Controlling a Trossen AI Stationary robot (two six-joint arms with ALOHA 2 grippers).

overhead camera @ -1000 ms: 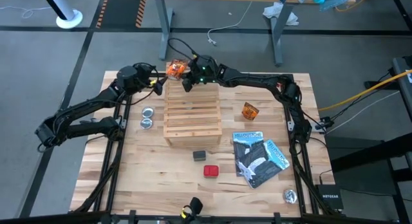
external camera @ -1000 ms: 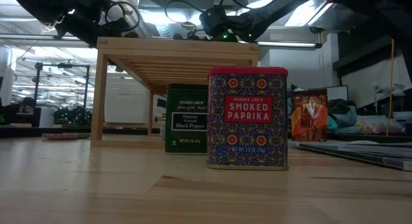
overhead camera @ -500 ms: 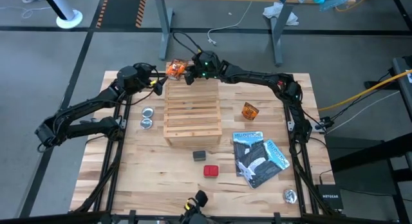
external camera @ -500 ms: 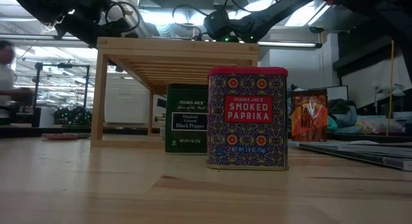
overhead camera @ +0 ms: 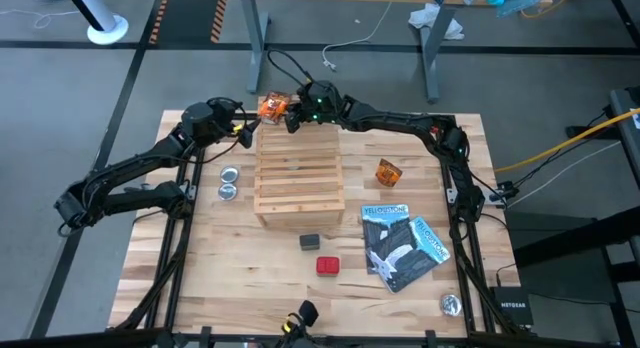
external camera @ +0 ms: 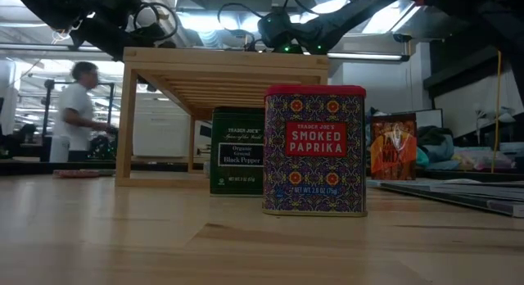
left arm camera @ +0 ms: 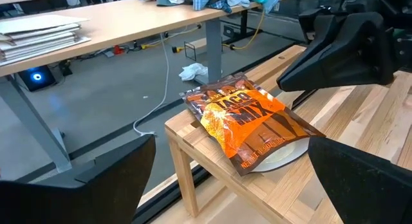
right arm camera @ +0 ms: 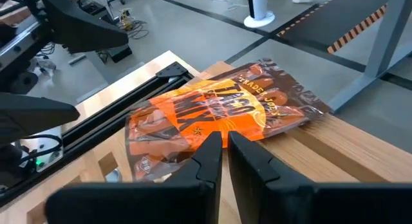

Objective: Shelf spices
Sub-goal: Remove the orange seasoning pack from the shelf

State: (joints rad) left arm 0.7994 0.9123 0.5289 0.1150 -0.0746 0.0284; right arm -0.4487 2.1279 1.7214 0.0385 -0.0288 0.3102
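Right gripper, fingers nearly shut, holds the edge of the orange packet on the shelf's far-left corner. Left gripper gapes open just beside it. Low view hides that packet; it shows paprika box, pepper box, 2nd packet, plus a blurred person behind.

Shelf top bare — packet crowds far corner.
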